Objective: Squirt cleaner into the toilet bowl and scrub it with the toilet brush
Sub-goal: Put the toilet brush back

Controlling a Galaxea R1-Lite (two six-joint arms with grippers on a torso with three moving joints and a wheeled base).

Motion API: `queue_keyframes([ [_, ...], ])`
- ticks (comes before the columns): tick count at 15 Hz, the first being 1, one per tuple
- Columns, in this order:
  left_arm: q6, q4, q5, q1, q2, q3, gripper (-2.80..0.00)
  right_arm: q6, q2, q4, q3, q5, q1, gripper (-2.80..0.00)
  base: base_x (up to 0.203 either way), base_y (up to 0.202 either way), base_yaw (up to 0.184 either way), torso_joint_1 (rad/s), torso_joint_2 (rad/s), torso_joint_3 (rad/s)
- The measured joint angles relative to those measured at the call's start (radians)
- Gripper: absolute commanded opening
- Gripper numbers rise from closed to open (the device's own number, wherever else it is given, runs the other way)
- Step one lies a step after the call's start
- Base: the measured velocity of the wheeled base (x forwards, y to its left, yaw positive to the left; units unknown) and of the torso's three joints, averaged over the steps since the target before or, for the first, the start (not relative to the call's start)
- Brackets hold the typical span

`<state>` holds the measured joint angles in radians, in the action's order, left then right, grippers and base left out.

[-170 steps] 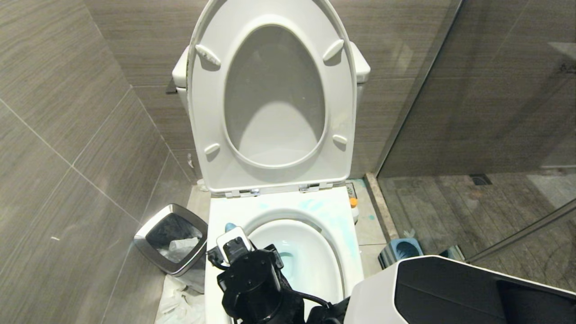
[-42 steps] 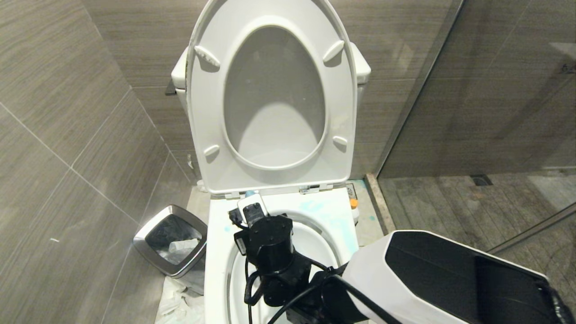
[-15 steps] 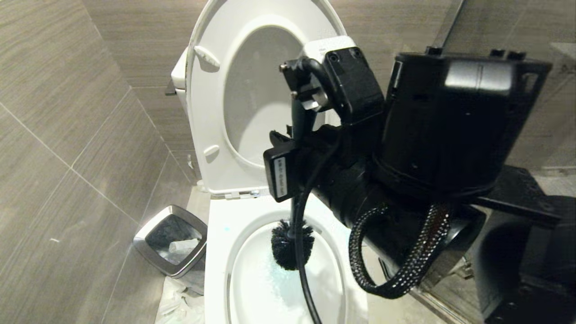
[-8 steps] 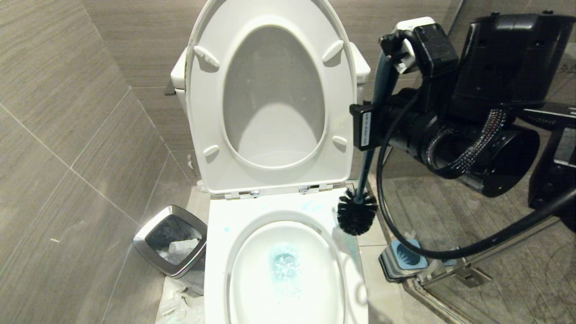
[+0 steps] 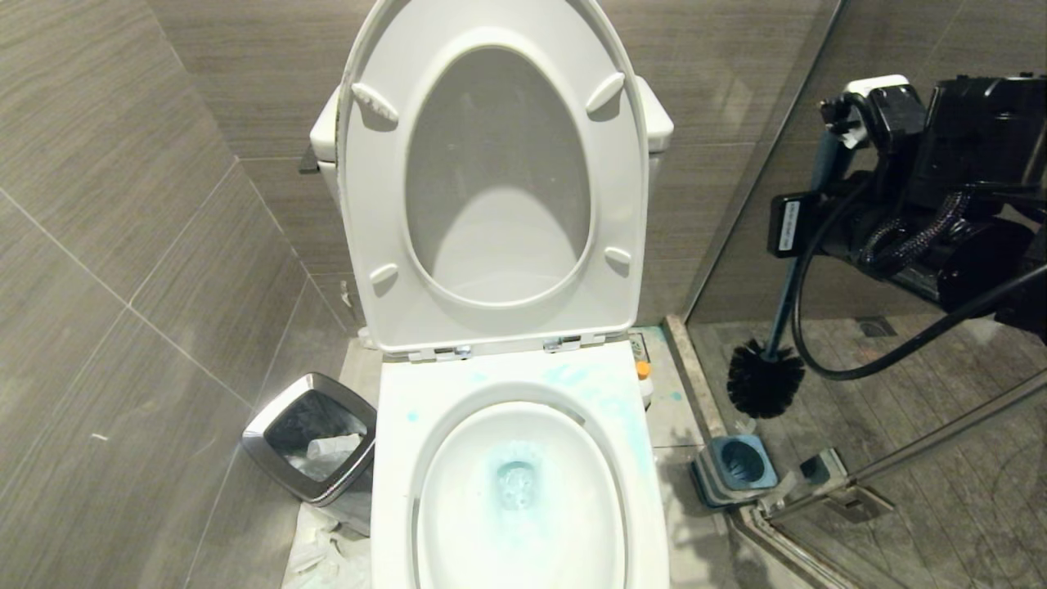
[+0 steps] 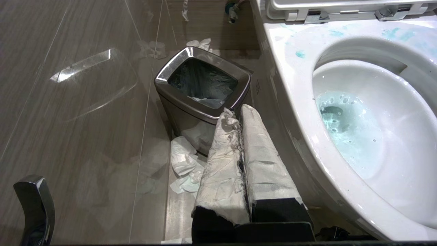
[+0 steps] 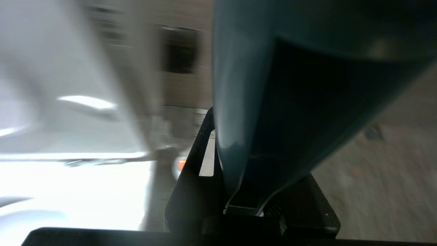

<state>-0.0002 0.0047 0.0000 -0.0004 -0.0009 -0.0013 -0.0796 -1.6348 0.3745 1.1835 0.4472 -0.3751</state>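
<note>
The right gripper (image 5: 806, 225) is clamped on the dark teal handle of the toilet brush (image 5: 777, 327); in the right wrist view the handle (image 7: 273, 102) fills the space between the black fingers (image 7: 191, 177). Below the fingers the handle runs down to the black bristle head (image 5: 765, 380), which hangs in the air over the floor beside the glass partition edge (image 5: 757, 176). Just below the head stands the light-blue-and-grey holder (image 5: 736, 468), apart from it. To the left of the fingers, well apart, is the toilet bowl (image 5: 393, 458), seat and lid raised; the cleaner (image 5: 517, 478) tints its water and smears the rim. The left gripper (image 6: 239, 136), its wrapped fingers pressed together on nothing, hangs short of the bowl and the steel waste bin (image 6: 203, 85).
</note>
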Motion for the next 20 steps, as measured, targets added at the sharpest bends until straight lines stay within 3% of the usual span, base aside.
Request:
queue_keyframes([
  [3,0.0,0.0,0.0,0.0,0.0,0.0,-2.8,0.022,-0.02,0.11,-0.117,0.001,0.088,-2.8,0.0,0.0,0.0,0.0,0.0,0.0],
  [8,0.001,0.0,0.0,0.0,0.0,0.0,-2.8,0.076,-0.13,0.407,-0.299,0.001,0.157,-2.8,0.0,0.0,0.0,0.0,0.0,0.0],
  [17,0.0,0.0,0.0,-0.001,0.0,0.0,-2.8,0.075,-0.392,0.675,-0.334,-0.001,0.228,-2.8,0.0,0.0,0.0,0.0,0.0,0.0],
  [20,0.0,0.0,0.0,0.0,0.0,0.0,-2.8,0.029,-0.481,0.792,-0.341,-0.003,0.261,-2.8,0.0,0.0,0.0,0.0,0.0,0.0],
])
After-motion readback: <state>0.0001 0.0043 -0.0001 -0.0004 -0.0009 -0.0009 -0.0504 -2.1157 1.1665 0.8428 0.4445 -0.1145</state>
